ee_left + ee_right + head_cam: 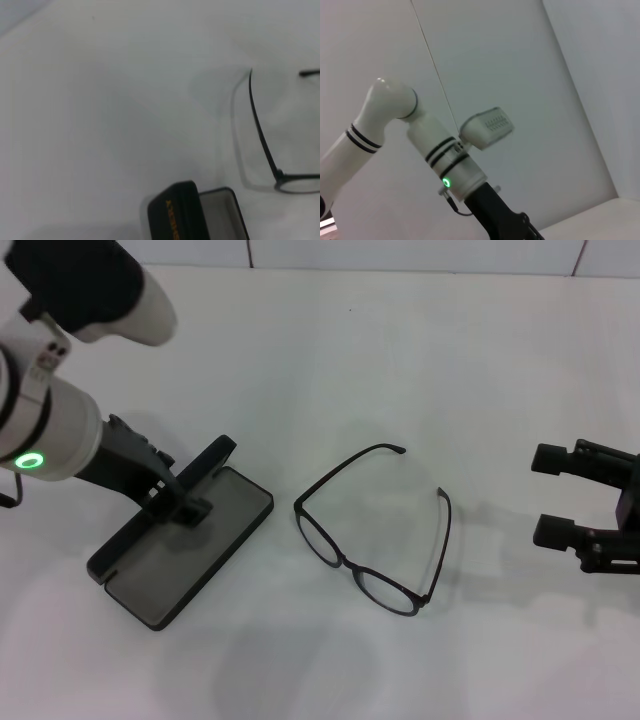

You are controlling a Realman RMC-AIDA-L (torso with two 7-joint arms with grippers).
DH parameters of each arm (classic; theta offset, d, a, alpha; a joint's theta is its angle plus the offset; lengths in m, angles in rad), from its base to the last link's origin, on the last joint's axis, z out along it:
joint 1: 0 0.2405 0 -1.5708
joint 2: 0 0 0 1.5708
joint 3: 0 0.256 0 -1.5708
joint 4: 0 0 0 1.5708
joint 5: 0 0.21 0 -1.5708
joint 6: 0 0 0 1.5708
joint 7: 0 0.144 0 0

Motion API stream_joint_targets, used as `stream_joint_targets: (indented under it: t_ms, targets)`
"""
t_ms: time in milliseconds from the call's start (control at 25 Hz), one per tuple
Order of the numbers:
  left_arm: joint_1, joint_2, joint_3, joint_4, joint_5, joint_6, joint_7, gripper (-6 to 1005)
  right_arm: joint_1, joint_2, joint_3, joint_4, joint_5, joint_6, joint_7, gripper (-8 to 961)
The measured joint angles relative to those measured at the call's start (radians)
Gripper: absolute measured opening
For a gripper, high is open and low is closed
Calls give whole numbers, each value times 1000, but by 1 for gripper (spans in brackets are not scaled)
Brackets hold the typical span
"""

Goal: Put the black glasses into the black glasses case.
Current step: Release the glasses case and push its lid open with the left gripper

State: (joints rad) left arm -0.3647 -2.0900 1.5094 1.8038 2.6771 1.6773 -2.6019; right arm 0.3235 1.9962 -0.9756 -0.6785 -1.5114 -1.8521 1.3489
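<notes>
Left gripper [180, 502], arm angled down from the left, hovers open above the lid of the open case [185, 546]. Right gripper [556, 495] hovers at the right edge, fingers parted, holding nothing. Between them, glasses [372, 528] lie unfolded on the white tabletop [400, 350], just beside the case.

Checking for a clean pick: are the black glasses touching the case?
Apart. The head view shows bare table between the black glasses and the black glasses case.
</notes>
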Motion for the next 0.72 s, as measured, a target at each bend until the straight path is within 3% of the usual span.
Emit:
stream_joint_targets:
  t_ms: [480, 720]
  targets:
    - [-80, -1, 11, -178, 100, -37, -28, 666, -4, -2, 2, 7, -1, 8, -8, 884]
    - [-96, -1, 13, -199, 124, -26, -71, 631, -1, -1, 3, 7, 3, 12, -8, 884]
